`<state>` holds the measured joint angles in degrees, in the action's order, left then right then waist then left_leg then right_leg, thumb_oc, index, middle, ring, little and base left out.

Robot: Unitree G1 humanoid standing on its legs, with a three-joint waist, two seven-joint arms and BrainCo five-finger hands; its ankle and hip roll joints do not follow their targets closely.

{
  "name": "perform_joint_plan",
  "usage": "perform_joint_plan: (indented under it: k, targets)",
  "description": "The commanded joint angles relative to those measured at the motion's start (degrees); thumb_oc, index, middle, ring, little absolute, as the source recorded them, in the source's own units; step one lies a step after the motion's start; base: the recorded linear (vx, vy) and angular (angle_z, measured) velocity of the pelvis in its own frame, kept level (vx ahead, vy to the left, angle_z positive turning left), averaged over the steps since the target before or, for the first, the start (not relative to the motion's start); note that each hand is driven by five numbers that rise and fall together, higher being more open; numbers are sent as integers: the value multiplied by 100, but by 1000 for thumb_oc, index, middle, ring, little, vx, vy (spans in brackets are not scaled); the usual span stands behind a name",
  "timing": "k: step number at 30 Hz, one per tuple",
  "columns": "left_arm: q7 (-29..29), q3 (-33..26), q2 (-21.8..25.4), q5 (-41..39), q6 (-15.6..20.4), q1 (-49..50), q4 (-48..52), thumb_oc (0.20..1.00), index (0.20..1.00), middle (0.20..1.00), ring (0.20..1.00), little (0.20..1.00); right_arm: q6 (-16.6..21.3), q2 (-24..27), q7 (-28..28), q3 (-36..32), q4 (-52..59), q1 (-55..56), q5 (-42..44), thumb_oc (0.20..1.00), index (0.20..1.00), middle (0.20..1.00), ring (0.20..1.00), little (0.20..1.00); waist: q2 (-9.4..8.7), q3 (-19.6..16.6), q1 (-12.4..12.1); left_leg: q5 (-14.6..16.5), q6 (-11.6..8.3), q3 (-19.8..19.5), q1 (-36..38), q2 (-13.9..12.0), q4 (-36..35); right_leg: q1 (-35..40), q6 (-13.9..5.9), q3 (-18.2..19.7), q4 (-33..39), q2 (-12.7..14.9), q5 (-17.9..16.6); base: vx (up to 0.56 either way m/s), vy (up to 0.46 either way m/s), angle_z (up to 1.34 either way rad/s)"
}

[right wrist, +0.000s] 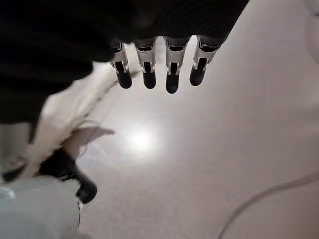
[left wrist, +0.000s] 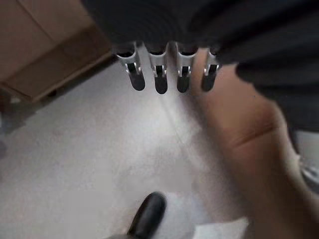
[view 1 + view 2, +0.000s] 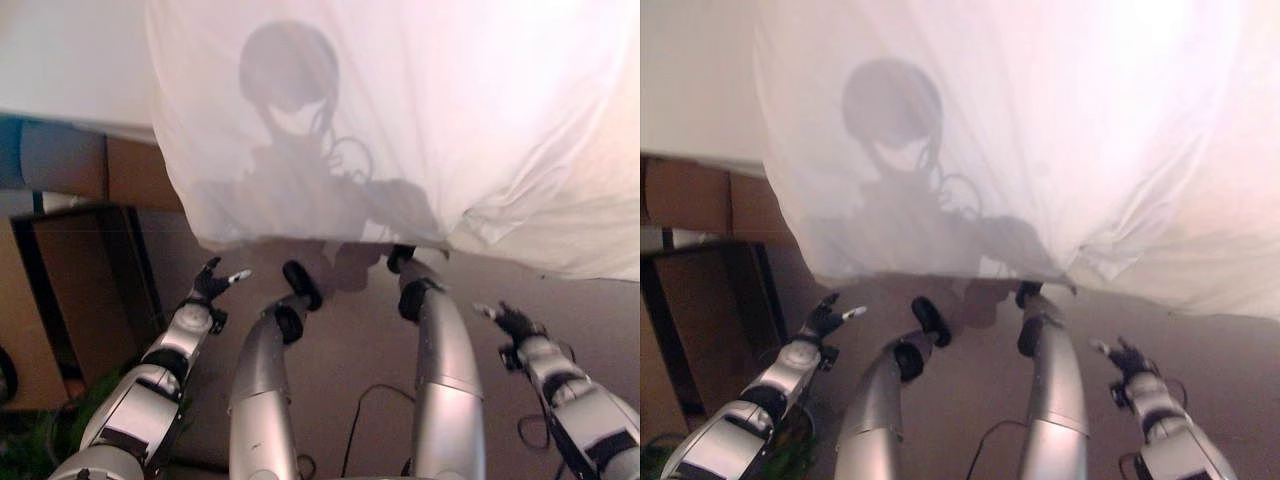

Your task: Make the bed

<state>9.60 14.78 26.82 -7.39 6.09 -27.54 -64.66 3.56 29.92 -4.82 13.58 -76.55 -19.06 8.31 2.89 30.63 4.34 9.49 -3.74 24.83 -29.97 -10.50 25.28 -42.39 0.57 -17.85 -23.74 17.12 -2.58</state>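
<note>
So the white sheet (image 3: 400, 130) hangs over the edge of the bed, its lower hem draping down toward the floor (image 3: 350, 340) just ahead of the robot. The left robot hand (image 3: 212, 283) sits low near the wooden furniture (image 3: 70, 300), fingers straight and holding nothing. The right robot hand (image 3: 512, 320) hovers over the floor below the sheet's hem, fingers also relaxed and empty.

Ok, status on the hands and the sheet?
Left robot hand open, holding nothing. Right robot hand open, holding nothing. White sheet hanging over the bed edge ahead, untouched. Wooden cabinet at left.
</note>
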Motion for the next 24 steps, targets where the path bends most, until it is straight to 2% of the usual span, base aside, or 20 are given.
perform_joint_plan:
  k: [1,2,3,4,5,6,7,8,9,11,13,14,16,17,18,19,20,21,23,24]
  targets:
    - [-129,-251,180,260,82,434,-488,1000,1000,1000,1000,1000,-64,197,82,-324,-291,145,-118,1000,1000,1000,1000,1000,-17,-84,148,-1073,-307,-288,559,14,-987,1089,-637,-132,394,-210,401,139,-43,-2]
    - [-151,-359,136,305,101,594,-514,1000,1000,1000,1000,1000,-56,141,77,-440,-247,265,-113,1000,1000,1000,1000,1000,-54,-87,161,-1145,-355,-285,1005,37,-1233,1552,-672,-191,627,-282,321,178,-46,1]
    - [-189,-440,71,376,105,757,-618,1000,1000,1000,1000,1000,-64,99,80,-534,-268,387,-115,1000,1000,1000,1000,1000,-92,-257,155,-1171,-376,-294,1243,47,-1386,1829,-704,-221,819,-332,281,278,-40,5]
    - [-219,-548,-48,510,113,1072,-714,1000,1000,1000,1000,1000,-78,60,80,-708,-306,623,-103,1000,1000,1000,1000,1000,-126,-626,128,-1241,-435,-300,1715,42,-1711,2378,-773,-293,1181,-419,186,231,-25,4]
    - [-218,-546,-51,512,114,1088,-709,1000,1000,1000,1000,1000,-79,61,79,-707,-298,641,-103,1000,1000,1000,1000,1000,-123,-616,128,-1254,-438,-300,1752,44,-1738,2419,-775,-299,1210,-428,173,299,-13,-1]
    - [-232,-747,-115,566,134,1378,-814,1000,1000,1000,1000,1000,-92,-38,111,-916,-326,878,-75,1000,1000,1000,1000,1000,-146,-991,90,-1289,-465,-307,2138,62,-1937,2881,-837,-389,1502,-477,116,209,4,-7]
    - [-223,-866,-131,571,150,1524,-827,1000,1000,1000,1000,1000,-80,-52,85,-984,-297,976,-108,1000,1000,1000,1000,1000,-152,-1159,78,-1304,-472,-288,2318,74,-2033,3088,-861,-424,1657,-508,99,209,4,-5]
    - [-223,-866,-131,573,149,1539,-820,1000,1000,1000,1000,1000,-81,-53,83,-982,-291,990,-110,1000,1000,1000,1000,1000,-151,-1156,80,-1311,-474,-287,2341,75,-2048,3114,-862,-428,1677,-514,91,155,54,2]
    - [-145,-1189,-149,398,220,1767,-729,1000,1000,1000,1000,1000,0,-5,-85,-1182,-25,1060,-26,1000,1000,1000,1000,1000,-144,-1453,39,-1310,-491,-287,2608,99,-2158,3410,-902,-472,1886,-577,55,95,48,7]
    - [-37,-1415,-152,129,320,1926,-506,1000,1000,1000,1000,1000,105,16,-230,-1344,326,1125,86,1000,1000,1000,1000,1000,-151,-1600,30,-1299,-491,-288,2749,107,-2219,3545,-928,-496,1962,-597,32,81,53,5]
    - [266,-1840,-182,-366,608,2385,547,1000,1000,1000,1000,1000,380,-75,-553,-1636,1570,1491,358,1000,1000,1000,1000,1000,-195,-1841,27,-1360,-413,-234,2912,138,-2312,3695,-900,-563,2100,-610,-79,79,85,5]
    - [657,-2262,-145,-473,962,2835,2147,1000,1000,1000,1000,1000,758,-148,-696,-1863,3356,1886,484,1000,1000,1000,1000,1000,-211,-2048,15,-1300,-393,-228,3118,187,-2389,3899,-939,-569,2198,-611,-88,136,94,3]
    - [692,-2365,-137,-459,1021,2941,2532,1000,1000,1000,1000,1000,862,-171,-697,-1894,3667,2007,433,1000,1000,1000,1000,1000,-224,-2137,5,-1280,-381,-235,3208,219,-2425,4001,-947,-592,2231,-616,-75,127,82,5]
    - [925,-2546,-71,-680,1269,2855,3444,1000,1000,1000,1000,1000,1017,-82,-758,-1917,4664,1959,330,1000,1000,1000,1000,1000,-270,-2314,-31,-1217,-359,-233,3356,252,-2445,4182,-954,-624,2253,-615,-42,164,81,10]
    - [971,-2603,-45,-758,1399,2765,3919,1000,1000,1000,1000,1000,1103,-77,-806,-1949,4945,1908,362,1000,1000,1000,1000,1000,-291,-2377,-50,-1194,-351,-246,3421,262,-2468,4261,-952,-649,2263,-616,-20,120,59,12]
    - [973,-2607,-47,-756,1389,2775,3935,1000,1000,1000,1000,1000,1098,-79,-807,-1949,4953,1914,360,1000,1000,1000,1000,1000,-292,-2369,-48,-1193,-351,-247,3432,263,-2470,4272,-953,-651,2264,-616,-19,61,57,10]
    - [1015,-2580,-35,-1023,1589,2498,4638,1000,1000,1000,1000,1000,1231,-39,-871,-1940,5467,1660,413,1000,1000,1000,1000,1000,-318,-2495,-70,-1161,-327,-270,3531,297,-2518,4368,-957,-667,2281,-610,-6,32,41,9]
    - [1015,-2581,-34,-1024,1583,2499,4646,1000,1000,1000,1000,1000,1225,-40,-871,-1943,5472,1660,412,1000,1000,1000,1000,1000,-319,-2486,-70,-1162,-327,-270,3541,298,-2522,4377,-958,-668,2282,-610,-6,58,82,6]
    - [831,-2426,29,-1338,1731,2118,5029,1000,1000,1000,1000,1000,1354,-63,-822,-1885,5822,1320,608,1000,1000,1000,1000,1000,-337,-2598,-89,-1141,-301,-273,3607,331,-2573,4418,-968,-651,2283,-596,-12,48,53,3]
    - [525,-2160,154,-1398,1808,1775,5737,1000,1000,1000,1000,1000,1410,-17,-707,-1753,6168,1065,639,1000,1000,1000,1000,1000,-361,-2701,-114,-1122,-284,-286,3635,349,-2590,4471,-980,-658,2283,-589,-14,44,22,-2]
